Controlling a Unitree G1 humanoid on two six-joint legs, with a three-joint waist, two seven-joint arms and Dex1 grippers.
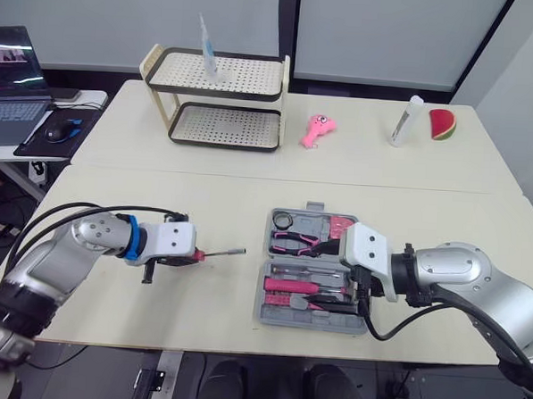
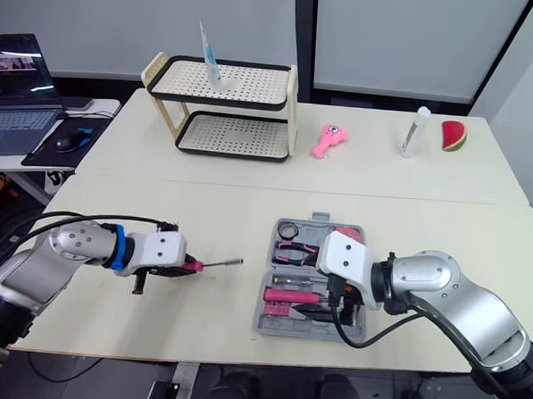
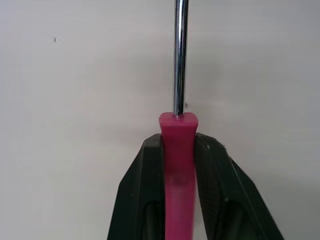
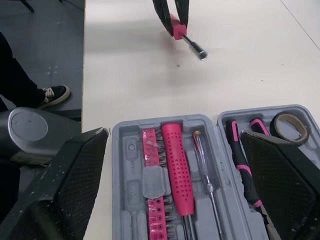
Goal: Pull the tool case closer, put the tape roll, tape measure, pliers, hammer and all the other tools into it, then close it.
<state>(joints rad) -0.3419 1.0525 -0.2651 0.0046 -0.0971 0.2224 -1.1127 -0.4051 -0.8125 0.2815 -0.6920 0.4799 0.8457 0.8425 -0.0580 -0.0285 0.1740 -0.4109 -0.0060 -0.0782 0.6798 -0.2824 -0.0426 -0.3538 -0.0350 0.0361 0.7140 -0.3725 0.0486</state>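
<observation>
Since the tool case point(image 1: 265, 317) lies open and near, step in hand: loading a loose tool, closing not yet due
Left end effector point(image 3: 178, 145): clamped tight on the pink handle of a screwdriver point(image 1: 223, 253), shaft pointing toward the case
Screwdriver's place: low over the table point(image 1: 153, 310), left of the case and apart from it; touching or lifted, I cannot tell
Right end effector point(image 4: 174, 134): fingers spread wide, holding nothing, poised at the case's near half
Case contents: tape roll point(image 1: 283, 220) and pliers point(image 1: 291, 243) in the far half, pink-handled hammer point(image 4: 177, 165) and bits point(image 4: 150, 170) in the near half
Next move, as I judge: let go of the screwdriver near where it is, still left of the case, then close the left fingers again
</observation>
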